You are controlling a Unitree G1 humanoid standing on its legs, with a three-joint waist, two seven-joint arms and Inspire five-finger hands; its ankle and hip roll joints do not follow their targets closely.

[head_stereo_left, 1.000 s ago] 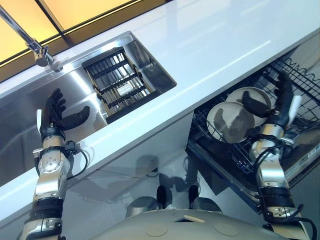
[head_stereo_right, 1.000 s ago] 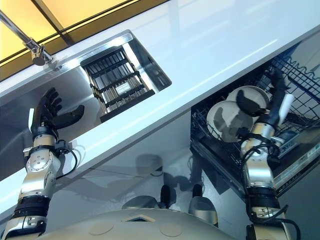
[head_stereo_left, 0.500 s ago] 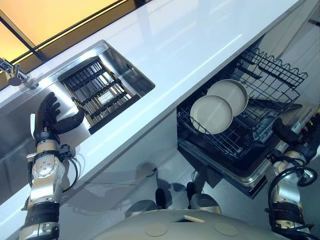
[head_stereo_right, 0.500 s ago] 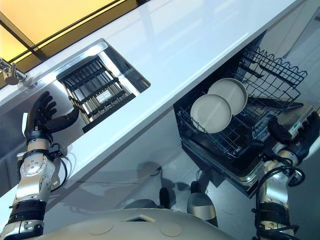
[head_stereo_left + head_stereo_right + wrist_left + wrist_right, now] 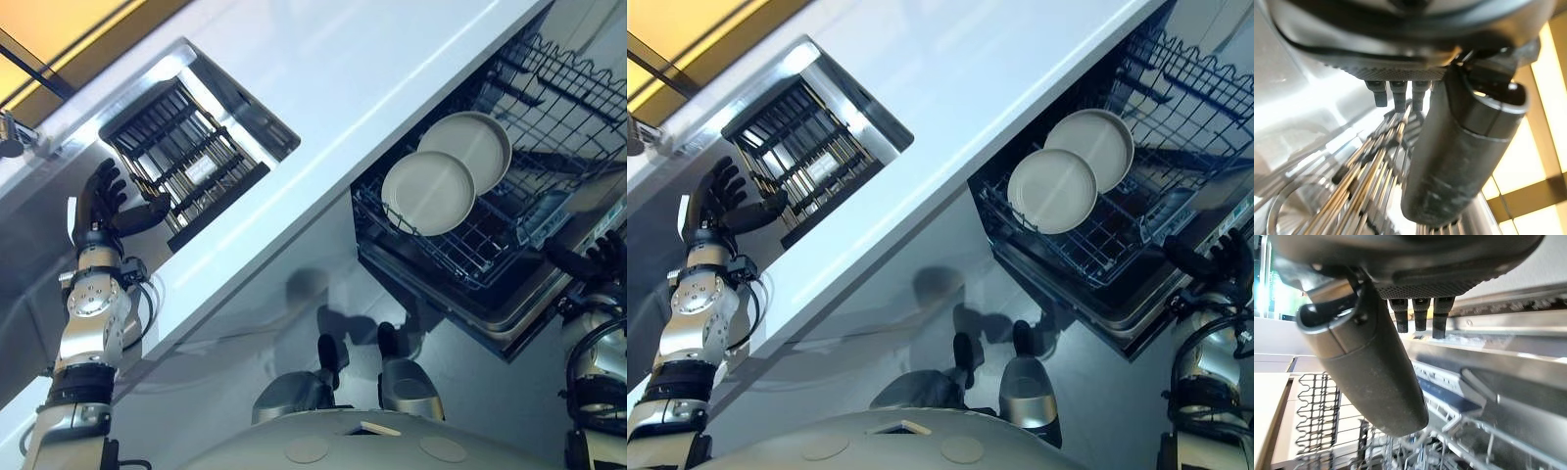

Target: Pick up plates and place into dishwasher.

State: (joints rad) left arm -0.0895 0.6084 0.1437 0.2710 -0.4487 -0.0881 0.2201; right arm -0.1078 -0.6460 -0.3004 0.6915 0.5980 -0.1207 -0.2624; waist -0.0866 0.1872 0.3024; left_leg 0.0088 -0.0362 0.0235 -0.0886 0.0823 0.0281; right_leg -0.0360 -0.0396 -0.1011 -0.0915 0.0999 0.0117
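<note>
Left eye view shows two round pale grey plates (image 5: pixel 446 176) standing side by side in the black wire dishwasher rack (image 5: pixel 549 88), so that part looks done. My right hand (image 5: pixel 600 266) is near the rack's front edge, well apart from the plates, with straight fingers and nothing in it. My left hand (image 5: pixel 103 208) is up by the shiny steel sink (image 5: pixel 235 93), just beside the dark slotted drying rack (image 5: pixel 181 162), fingers spread and holding nothing. I think that rack has no plates left in it, but its slots are dark and I cannot be sure. My right hand is partly cut off at the edge, and I cannot see the back of the dishwasher.
</note>
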